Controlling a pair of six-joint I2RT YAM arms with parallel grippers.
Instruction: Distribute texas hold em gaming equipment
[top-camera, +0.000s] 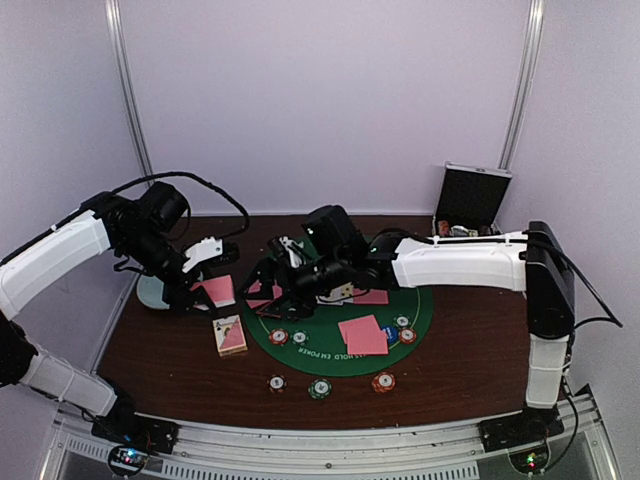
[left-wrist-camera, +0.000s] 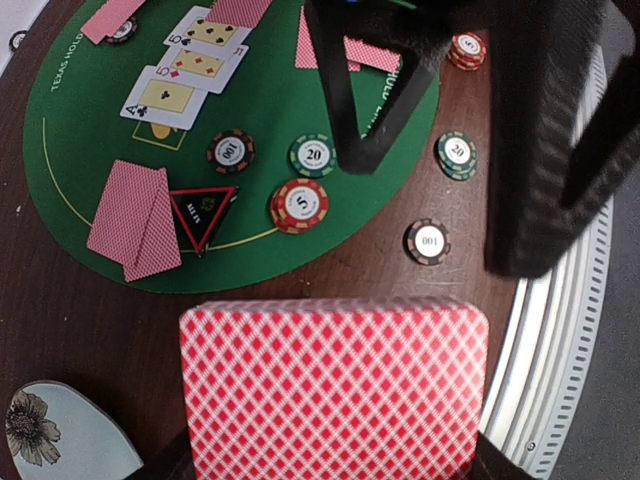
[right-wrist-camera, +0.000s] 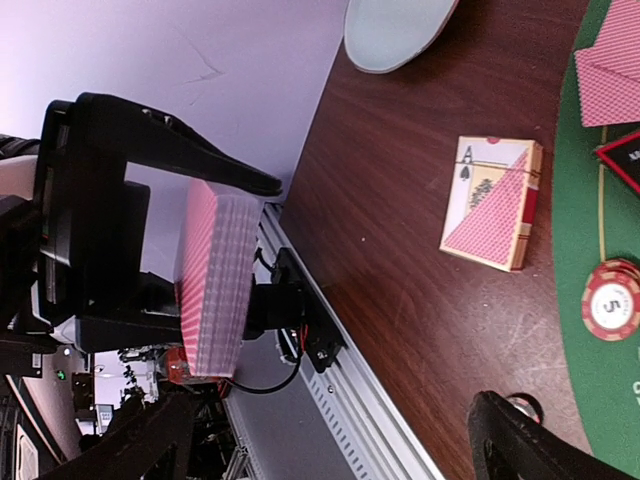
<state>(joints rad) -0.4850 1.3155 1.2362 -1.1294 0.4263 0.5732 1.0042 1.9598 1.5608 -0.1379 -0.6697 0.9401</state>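
The left pincer (right-wrist-camera: 235, 255) is gripping a thick deck of red-backed cards (left-wrist-camera: 333, 385) above the left side of the tabletop (right-wrist-camera: 400, 250) while the right pincer (right-wrist-camera: 335, 405) is gaping wide close beside it, so a sloppy pinch is risking dragging several cards out or spilling the stack.

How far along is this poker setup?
Mostly laid out: three face-up cards, face-down pairs, chips and the triangular marker sit on the green mat. The left gripper holds the deck, so dealing seems unfinished. Some stray chips lie off the mat.
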